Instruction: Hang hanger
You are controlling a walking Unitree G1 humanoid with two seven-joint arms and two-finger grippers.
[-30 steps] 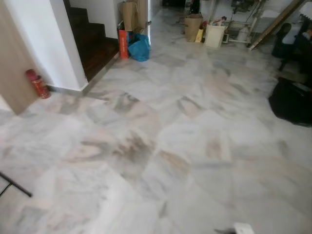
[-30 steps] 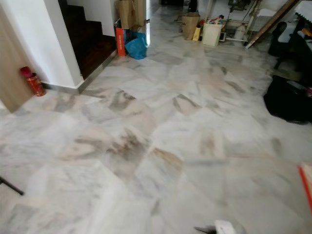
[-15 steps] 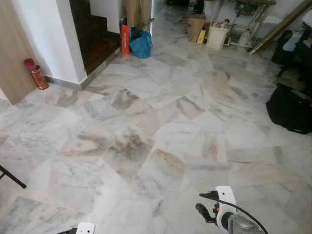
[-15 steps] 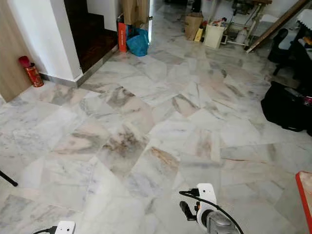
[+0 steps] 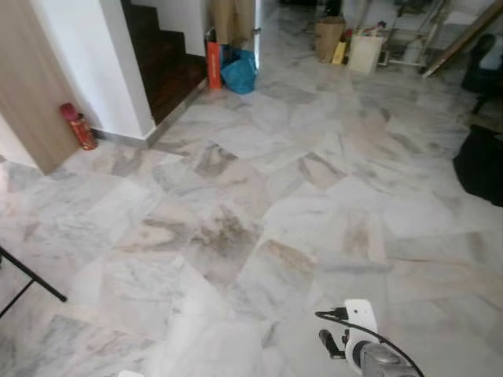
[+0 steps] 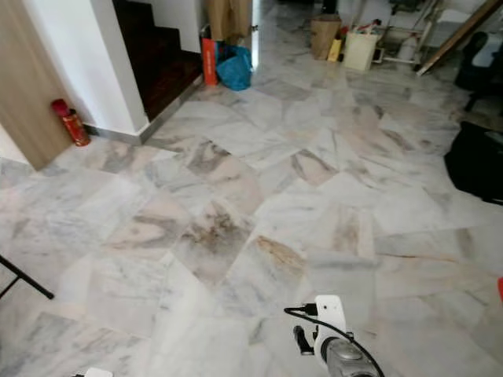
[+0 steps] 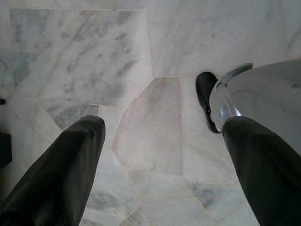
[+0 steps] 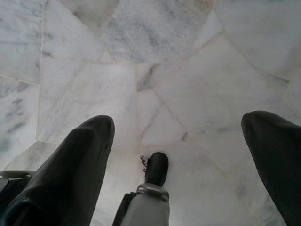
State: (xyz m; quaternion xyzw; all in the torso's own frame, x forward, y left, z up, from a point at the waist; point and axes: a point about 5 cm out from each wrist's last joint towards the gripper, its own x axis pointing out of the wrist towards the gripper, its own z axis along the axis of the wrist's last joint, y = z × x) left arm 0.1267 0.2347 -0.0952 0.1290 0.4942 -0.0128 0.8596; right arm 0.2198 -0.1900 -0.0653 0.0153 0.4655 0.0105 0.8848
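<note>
I stand on a pale marble floor [image 5: 259,196]. My right arm's wrist [image 5: 363,348], silver with a white camera mount and a black cable, hangs low at the bottom of the eye views. In the right wrist view my right gripper [image 8: 178,122] is open over bare tiles, with one of my feet [image 8: 157,167] below it. My left gripper [image 7: 162,125] is open too, nothing between its black fingers [image 7: 70,165], and my silver leg and black foot [image 7: 207,99] are beside it.
A thin black bar of a stand [image 5: 33,276] crosses the floor at my left. A red extinguisher [image 5: 78,126] leans by a wooden panel; dark stairs [image 5: 169,67] lie beyond. Blue bag [image 5: 238,72], boxes [image 5: 330,38] far back, black bag [image 5: 481,165] right.
The camera has tilted and turned, so the whole floor has shifted. My right wrist has come up into the bottom of the picture since a second ago; the left arm's white mount has sunk to the edge.
</note>
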